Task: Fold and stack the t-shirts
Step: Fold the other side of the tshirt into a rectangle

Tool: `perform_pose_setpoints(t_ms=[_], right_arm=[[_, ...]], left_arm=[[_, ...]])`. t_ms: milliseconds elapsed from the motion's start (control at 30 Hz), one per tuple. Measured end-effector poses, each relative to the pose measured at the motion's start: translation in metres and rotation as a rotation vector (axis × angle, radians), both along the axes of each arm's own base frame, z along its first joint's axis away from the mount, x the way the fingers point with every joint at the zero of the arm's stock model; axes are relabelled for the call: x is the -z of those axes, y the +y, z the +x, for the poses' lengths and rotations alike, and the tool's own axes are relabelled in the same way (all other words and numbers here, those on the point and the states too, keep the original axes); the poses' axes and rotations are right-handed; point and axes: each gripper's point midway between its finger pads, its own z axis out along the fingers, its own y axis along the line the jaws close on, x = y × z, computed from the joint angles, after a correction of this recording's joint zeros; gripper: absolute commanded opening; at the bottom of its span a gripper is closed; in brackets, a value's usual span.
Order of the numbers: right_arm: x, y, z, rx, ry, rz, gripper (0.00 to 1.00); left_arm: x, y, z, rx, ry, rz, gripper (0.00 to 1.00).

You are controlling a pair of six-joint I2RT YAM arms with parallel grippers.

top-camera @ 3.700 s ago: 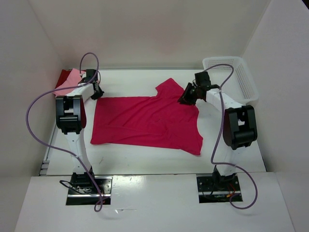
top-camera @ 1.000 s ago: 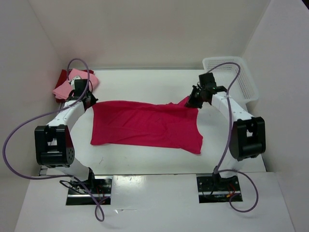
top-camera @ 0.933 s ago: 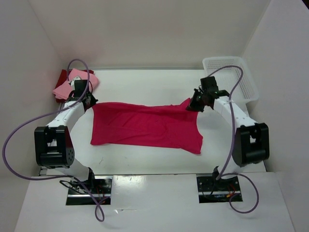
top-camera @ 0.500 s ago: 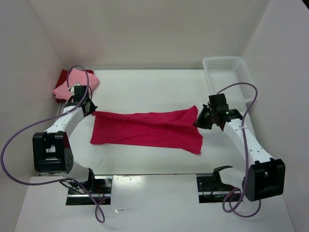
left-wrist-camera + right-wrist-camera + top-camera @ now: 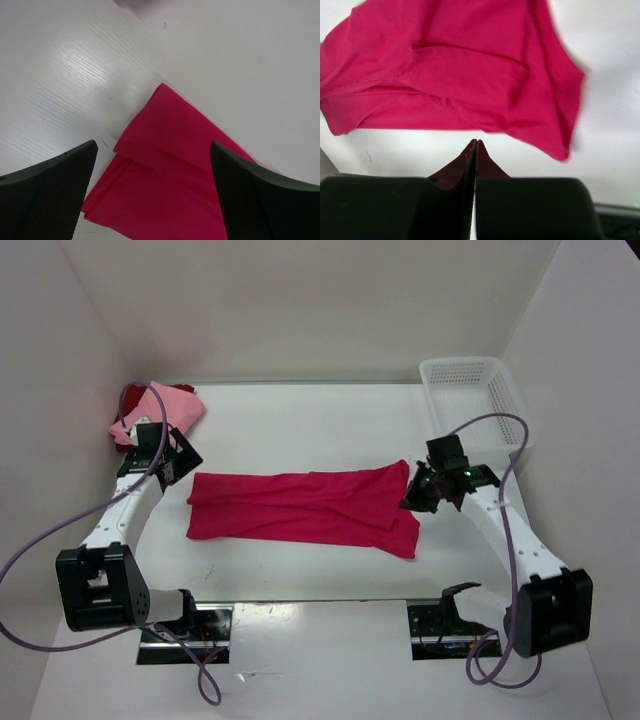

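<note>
Arms (image 5: pixel 125 515) outstretched; left claw (image 5: pixel 153 145) spread beside magenta shirt (image 5: pixel 300 505), right claw (image 5: pixel 475 150) shut above it.

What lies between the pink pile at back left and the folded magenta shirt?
The left tool, open, stands between the pink pile and the magenta shirt; the top view shows it.

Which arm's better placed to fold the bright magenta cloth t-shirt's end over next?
Right, probably: the right hand is shut above the t-shirt's right edge; the left hand is open, holding nothing.

T-shirts (image 5: pixel 300 505): we count three.
Basket (image 5: pixel 475 362): we see one.
Robot arms (image 5: pixel 505 530): we count two.
</note>
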Motion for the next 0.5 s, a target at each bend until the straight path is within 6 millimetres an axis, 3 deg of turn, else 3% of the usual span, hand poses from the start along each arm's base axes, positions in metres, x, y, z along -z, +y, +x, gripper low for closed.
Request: perform_pose_setpoints(t_ms=[133, 167, 200, 233, 267, 333, 500], right_arm=[[0.012, 0.03, 0.034, -0.081, 0.008, -0.038, 0.0], [0.017, 0.04, 0.045, -0.104, 0.003, -0.052, 0.03], [0.023, 0.05, 0.053, -0.126, 0.001, -0.062, 0.16], [0.029, 0.059, 0.06, -0.144, 0.006, -0.079, 0.24], [0.035, 0.067, 0.069, -0.16, 0.003, -0.095, 0.29], [0.05, 0.077, 0.084, -0.18, 0.003, -0.132, 0.4], [0.074, 0.084, 0.099, -0.198, 0.016, -0.196, 0.46]], left_arm=[[-0.002, -0.007, 0.002, 0.023, -0.017, -0.032, 1.0], [-0.002, -0.01, 0.004, 0.036, -0.026, -0.043, 1.0], [-0.001, -0.013, 0.006, 0.05, -0.031, -0.054, 0.98], [0.0, -0.017, 0.007, 0.063, -0.034, -0.065, 0.91], [0.003, -0.023, 0.009, 0.083, -0.036, -0.083, 0.77], [0.01, -0.038, 0.014, 0.117, -0.034, -0.117, 0.65], [0.039, -0.081, 0.015, 0.217, 0.021, -0.182, 0.58]])
